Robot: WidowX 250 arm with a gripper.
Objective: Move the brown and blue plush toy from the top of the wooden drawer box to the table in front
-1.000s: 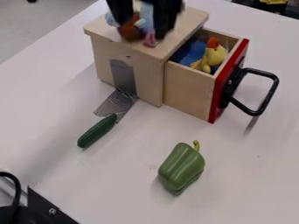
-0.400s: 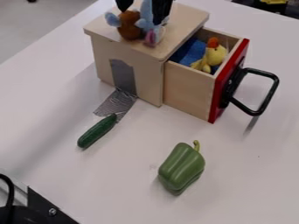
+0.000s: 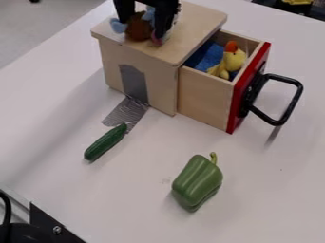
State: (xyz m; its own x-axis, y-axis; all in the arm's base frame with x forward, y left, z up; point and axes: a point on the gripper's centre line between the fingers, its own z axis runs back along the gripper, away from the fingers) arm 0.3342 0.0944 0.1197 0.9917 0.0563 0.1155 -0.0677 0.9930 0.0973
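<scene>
The black two-finger gripper [image 3: 145,29] hangs over the far left part of a wooden cabinet [image 3: 190,23], at its near left top edge. Its jaws are parted, one to each side of a brown, blue and pink plush toy [image 3: 137,29]; no firm clamping is evident, and how far they touch the toy cannot be told. The plush toy is located at the cabinet top, outside the drawer [image 3: 203,97].

The drawer projects from the right side of the cabinet and bears a red front [image 3: 236,111] with a black handle [image 3: 283,115]. Within it lie a yellow plush bird [image 3: 234,60], orange at the head, and, to its left, a blue cloth [image 3: 206,58]. Silver tape [image 3: 134,80] runs down the cabinet's near side onto the white table [image 3: 114,199]. A cucumber [image 3: 105,142] lies near the tape's lower end; a green bell pepper [image 3: 197,182] lies nearer the viewer and farther right.

State of progress, as judged from this arrangement: the drawer is open, the bird is inside it, and the gripper is positioned about the plush toy. A secure hold and a lift of that toy are not yet apparent.
</scene>
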